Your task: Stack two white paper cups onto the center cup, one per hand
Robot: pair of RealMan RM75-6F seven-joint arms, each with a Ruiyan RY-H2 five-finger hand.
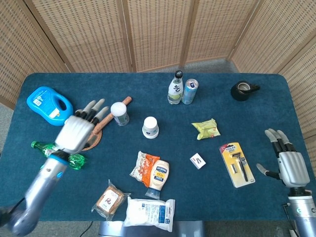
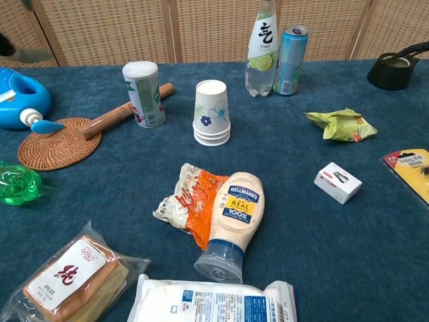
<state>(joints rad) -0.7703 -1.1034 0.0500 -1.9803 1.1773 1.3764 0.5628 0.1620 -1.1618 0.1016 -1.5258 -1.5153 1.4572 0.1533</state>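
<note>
Covering the worktop [image 1: 148, 81] is a dark blue cloth, with woven rattan screens [image 1: 153, 32] standing behind its far edge. Near the left edge, the left robot hand [image 1: 79, 129] hovers empty with fingers apart above a round woven coaster [image 2: 59, 142], between a blue jug [image 1: 48, 104] and a green bottle [image 1: 58, 154]. A white-lidded canister [image 2: 143, 94] stands just beyond. At the worktop's middle sit the stacked white paper cups [image 2: 212, 113], printed with a blue flower. Nearer the front edge lies a squeeze bottle [image 2: 228, 225] reading "Hellmann's Real". A clear bottle [image 2: 262, 47] and a can [image 2: 288, 59] stand toward the far edge. By the right edge, the right robot hand [image 1: 289, 164] is empty, fingers spread.
</note>
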